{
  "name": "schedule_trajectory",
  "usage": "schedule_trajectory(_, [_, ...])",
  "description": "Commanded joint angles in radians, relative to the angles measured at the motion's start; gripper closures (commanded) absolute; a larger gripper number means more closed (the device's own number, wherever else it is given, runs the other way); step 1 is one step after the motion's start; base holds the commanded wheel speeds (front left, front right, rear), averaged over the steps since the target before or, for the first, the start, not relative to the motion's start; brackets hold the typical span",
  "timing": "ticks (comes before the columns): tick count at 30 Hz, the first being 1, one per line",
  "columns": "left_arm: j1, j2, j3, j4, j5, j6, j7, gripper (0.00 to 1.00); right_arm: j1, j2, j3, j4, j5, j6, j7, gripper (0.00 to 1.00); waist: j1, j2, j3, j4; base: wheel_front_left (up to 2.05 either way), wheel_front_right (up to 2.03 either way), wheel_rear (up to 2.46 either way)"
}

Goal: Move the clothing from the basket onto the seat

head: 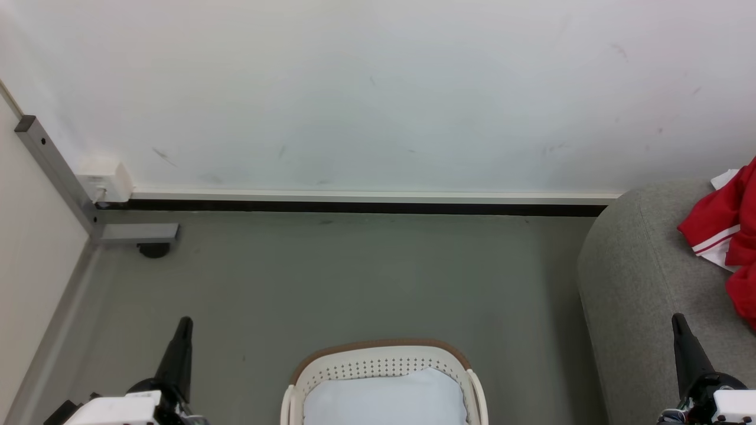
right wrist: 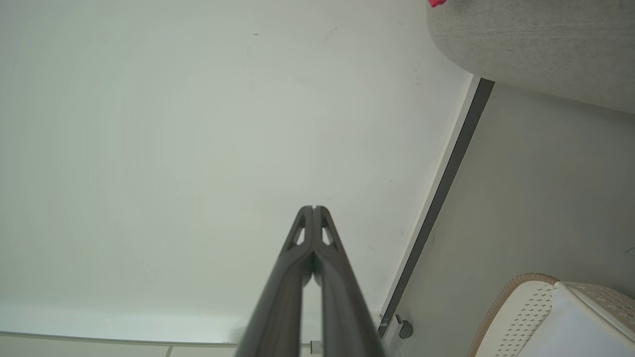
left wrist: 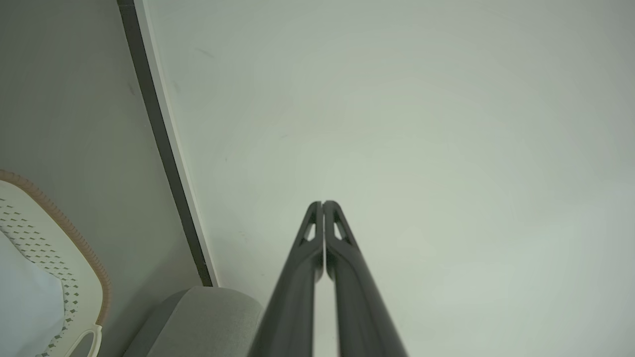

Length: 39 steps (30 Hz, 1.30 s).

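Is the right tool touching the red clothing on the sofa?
Apart. The head view shows bare grey sofa between the shut right tool and the red clothing.

Your grey-green floor (head: pixel 354 283) bears a cream-white perforated plastic basket (head: pixel 378 361); to the basket's right stands a light grey fabric sofa (head: pixel 638 283).

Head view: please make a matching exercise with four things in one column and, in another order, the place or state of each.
1. red clothing
2. pale cloth pad
3. left gripper
4. laundry basket

A. shut, lower left
B. on the floor, bottom centre
C. on the grey sofa
D. inside the laundry basket

Pairs: 1-C, 2-D, 3-A, 4-B.
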Motion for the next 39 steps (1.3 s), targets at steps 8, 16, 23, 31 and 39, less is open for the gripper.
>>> schedule_trajectory(8, [-0.009,0.002,0.003,-0.003,-0.013,-0.006,0.004,1.00,-0.012,0.001,-0.004,0.003,-0.005,-0.002,0.002,1.00,0.0000,0.0000,0.000,0.000,0.00,0.00,0.00])
schedule_trajectory(16, [-0.009,0.002,0.003,-0.003,-0.013,-0.006,0.004,1.00,-0.013,0.002,-0.005,0.003,-0.006,-0.002,0.004,1.00,0.0000,0.0000,0.000,0.000,0.00,0.00,0.00])
schedule_trajectory(23, [-0.009,0.002,0.003,-0.003,-0.013,-0.006,0.004,1.00,-0.013,0.002,-0.006,0.003,-0.007,-0.002,0.006,1.00,0.0000,0.0000,0.000,0.000,0.00,0.00,0.00])
schedule_trajectory(31, [-0.009,0.002,0.003,-0.003,-0.013,-0.006,0.004,1.00,-0.013,0.003,-0.007,0.003,-0.006,-0.002,0.007,1.00,0.0000,0.0000,0.000,0.000,0.00,0.00,0.00])
schedule_trajectory(39, [-0.009,0.002,0.003,-0.003,-0.013,-0.006,0.004,1.00,-0.013,0.004,-0.009,0.003,-0.008,-0.002,0.008,1.00,0.0000,0.0000,0.000,0.000,0.00,0.00,0.00])
